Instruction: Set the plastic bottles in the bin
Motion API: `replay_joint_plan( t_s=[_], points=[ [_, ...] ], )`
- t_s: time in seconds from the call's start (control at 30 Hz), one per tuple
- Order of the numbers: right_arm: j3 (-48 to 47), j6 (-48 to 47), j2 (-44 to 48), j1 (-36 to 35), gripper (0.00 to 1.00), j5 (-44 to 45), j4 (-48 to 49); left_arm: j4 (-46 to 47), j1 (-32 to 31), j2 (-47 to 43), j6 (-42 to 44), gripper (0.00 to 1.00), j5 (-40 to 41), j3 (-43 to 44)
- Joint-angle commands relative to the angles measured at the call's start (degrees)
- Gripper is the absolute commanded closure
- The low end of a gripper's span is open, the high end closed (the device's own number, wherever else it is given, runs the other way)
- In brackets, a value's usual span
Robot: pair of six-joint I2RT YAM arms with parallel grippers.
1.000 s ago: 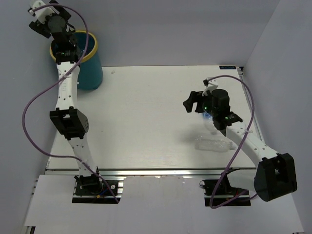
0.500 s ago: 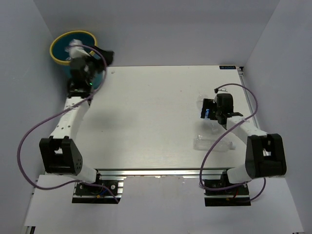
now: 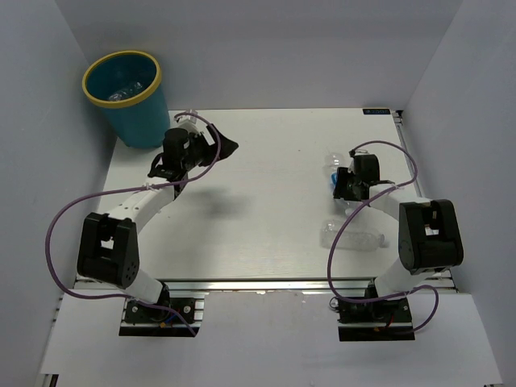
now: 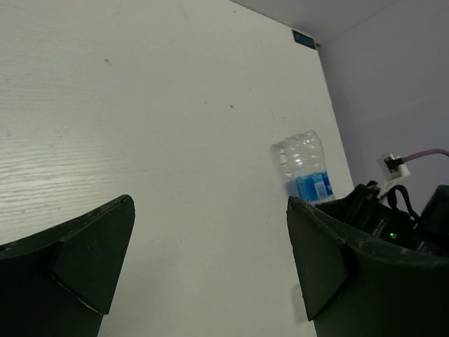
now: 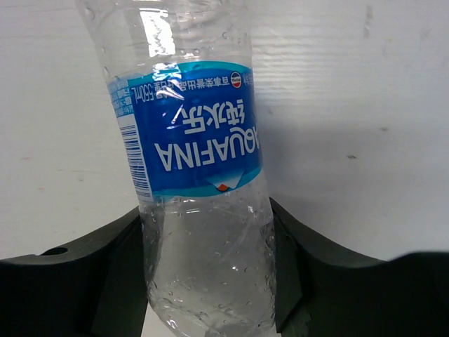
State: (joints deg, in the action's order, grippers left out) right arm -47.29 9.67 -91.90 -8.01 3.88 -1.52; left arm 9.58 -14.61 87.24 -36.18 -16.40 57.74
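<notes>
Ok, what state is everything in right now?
bin: upright, bottles inside
labelled bottle: lying on table, gripped
unlabelled bottle: lying on table, free
left tool: open, empty
right tool: shut on labelled bottle

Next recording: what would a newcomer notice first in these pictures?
The blue-label bottle fills the right wrist view, pinched in the right gripper. The teal bin with its yellow rim stands at the table's far left corner, and a clear bottle lies flat at its near right.
</notes>
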Motion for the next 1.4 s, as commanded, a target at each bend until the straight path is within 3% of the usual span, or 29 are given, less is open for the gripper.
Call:
replay_joint_plan(
  t_s=[0.0,0.17,0.47,0.63,0.73,0.87,1.0,1.1,1.13,1.17,1.23,1.3,1.33,1.37],
  points=[
    [-3.51,-2.55,1.64,-1.65,0.64,-8.42,3.10,4.82,-2.61,1.08,-3.53,0.02,-3.28,2.29],
    [-10.44,-3.52,-1.34,-9.63,0.65,-13.45,2.14,8.96,-4.72,6.88,-7.49,0.02,-9.08,4.22],
    [-16.34,4.13,-6.27,-22.12,0.66,-25.84,8.73,9.14,-7.71,7.50,-7.15,0.02,-2.85,3.79],
    [-18.90,5.53,-6.19,-25.56,0.67,-30.42,11.27,9.40,-7.71,7.94,-7.15,0.03,-0.64,3.26],
    [-17.58,6.32,-4.00,-26.70,0.67,-30.51,13.29,8.17,-7.71,8.29,-6.71,0.11,-1.79,4.49],
    [-15.91,6.68,-0.14,-26.97,0.67,-27.79,14.00,5.80,-7.71,8.03,-5.39,0.11,-0.13,5.19],
    [-14.59,6.24,1.02,-27.23,0.68,-31.82,15.75,6.94,-7.71,7.86,-6.09,0.11,-0.38,4.58],
    [-15.11,6.50,0.14,-27.67,0.67,-32.27,15.50,8.17,-7.71,7.59,-7.23,0.29,-0.74,4.23],
    [-15.20,6.41,-0.12,-27.67,0.65,-31.92,15.32,8.17,-7.71,7.51,-7.23,0.39,-0.56,4.23],
    [-15.20,6.50,-0.56,-27.67,0.60,-30.70,15.23,7.65,-7.71,6.90,-7.15,0.58,-0.47,4.23],
    [-15.38,6.41,-1.00,-27.67,0.53,-30.07,14.97,6.25,-7.71,6.28,-6.54,0.69,0.67,4.40],
    [-15.64,6.76,-1.27,-27.67,0.33,-29.98,15.05,4.66,-7.71,5.49,-5.57,0.78,3.20,4.84],
    [-15.73,6.94,-1.35,-27.59,0.17,-29.64,14.97,3.87,-7.71,5.31,-4.35,0.80,4.35,5.89],
    [-16.08,6.85,-1.27,-27.67,0.11,-28.15,14.53,1.25,-7.63,5.13,-3.46,0.83,5.67,6.85]
  ],
)
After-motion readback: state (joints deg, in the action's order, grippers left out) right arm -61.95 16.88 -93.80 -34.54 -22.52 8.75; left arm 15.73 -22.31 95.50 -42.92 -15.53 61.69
